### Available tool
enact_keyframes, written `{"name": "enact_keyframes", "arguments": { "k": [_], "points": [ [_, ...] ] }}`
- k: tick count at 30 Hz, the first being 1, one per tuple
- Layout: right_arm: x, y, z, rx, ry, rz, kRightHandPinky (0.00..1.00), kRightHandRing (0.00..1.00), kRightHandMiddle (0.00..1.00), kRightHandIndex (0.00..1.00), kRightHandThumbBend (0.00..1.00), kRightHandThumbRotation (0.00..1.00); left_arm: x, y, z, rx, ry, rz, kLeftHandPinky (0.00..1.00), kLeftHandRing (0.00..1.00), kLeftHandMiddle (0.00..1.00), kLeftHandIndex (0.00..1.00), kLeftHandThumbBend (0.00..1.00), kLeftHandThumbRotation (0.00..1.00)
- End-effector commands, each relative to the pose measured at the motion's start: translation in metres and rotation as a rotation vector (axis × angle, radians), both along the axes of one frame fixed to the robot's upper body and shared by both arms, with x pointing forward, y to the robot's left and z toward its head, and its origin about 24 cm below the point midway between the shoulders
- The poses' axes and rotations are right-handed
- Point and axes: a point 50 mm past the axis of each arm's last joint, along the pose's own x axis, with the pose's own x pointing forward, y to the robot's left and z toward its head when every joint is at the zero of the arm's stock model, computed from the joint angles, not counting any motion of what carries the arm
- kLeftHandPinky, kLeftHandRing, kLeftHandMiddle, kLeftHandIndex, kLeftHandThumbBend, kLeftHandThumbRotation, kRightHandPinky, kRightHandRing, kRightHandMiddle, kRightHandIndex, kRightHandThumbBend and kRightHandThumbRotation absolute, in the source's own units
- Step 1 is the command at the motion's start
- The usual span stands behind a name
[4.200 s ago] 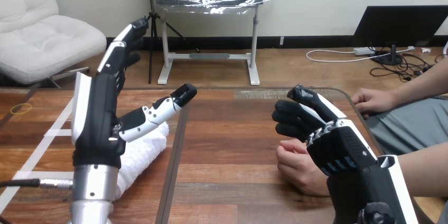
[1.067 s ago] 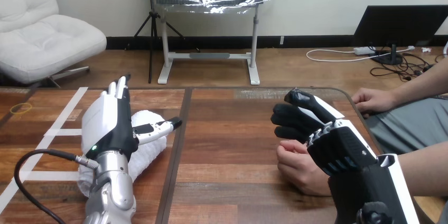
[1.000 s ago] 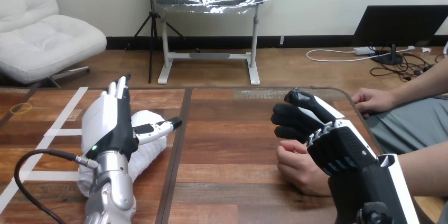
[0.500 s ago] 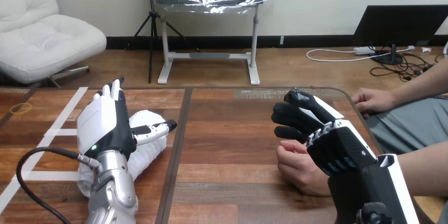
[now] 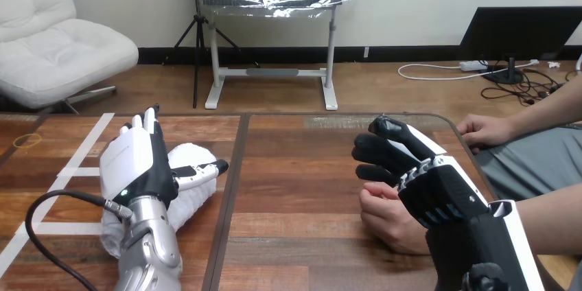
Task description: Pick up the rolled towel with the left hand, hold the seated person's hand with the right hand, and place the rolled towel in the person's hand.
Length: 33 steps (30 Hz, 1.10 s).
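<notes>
The rolled white towel (image 5: 187,198) lies on the left part of the wooden table (image 5: 302,188). My left hand (image 5: 134,164) rests on top of it, open, with straight fingers pointing away from me and the thumb stretched to the right across the roll. My right hand (image 5: 439,191) hangs at the right, its back towards me. The person's hand (image 5: 384,215), loosely closed, lies on the table just under and to the left of it. I cannot tell whether the two touch.
The person's other hand (image 5: 484,131) rests at the table's far right edge. White tape lines (image 5: 68,171) cross the table's left end, with a thin yellow ring (image 5: 27,141) beyond them. A dark seam (image 5: 230,188) runs down the table beside the towel.
My left hand has come down from a raised, upright pose onto the towel, and in the last second it drew slightly back towards me. The right hand and the person's hand have stayed put.
</notes>
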Motion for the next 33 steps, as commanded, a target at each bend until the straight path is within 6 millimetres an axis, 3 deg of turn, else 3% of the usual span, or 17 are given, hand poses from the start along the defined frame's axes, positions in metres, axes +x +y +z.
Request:
{"name": "enact_keyframes", "arguments": {
  "k": [1,33],
  "points": [
    [0.0044,-0.0003,0.0177,-0.005,-0.109,0.013,0.74,0.79,0.80,0.83,0.90,1.00,0.0202,-0.0076,0.0270,0.045,-0.093,-0.024,1.00,1.00,1.00,0.98,0.97,0.41],
    [0.0049,-0.0010,0.0183,-0.013,-0.113,0.021,0.72,0.79,0.80,0.83,0.91,1.00,0.0293,-0.0139,0.0226,0.033,-0.005,-0.039,1.00,1.00,1.00,0.98,0.95,0.38]
  ]
}}
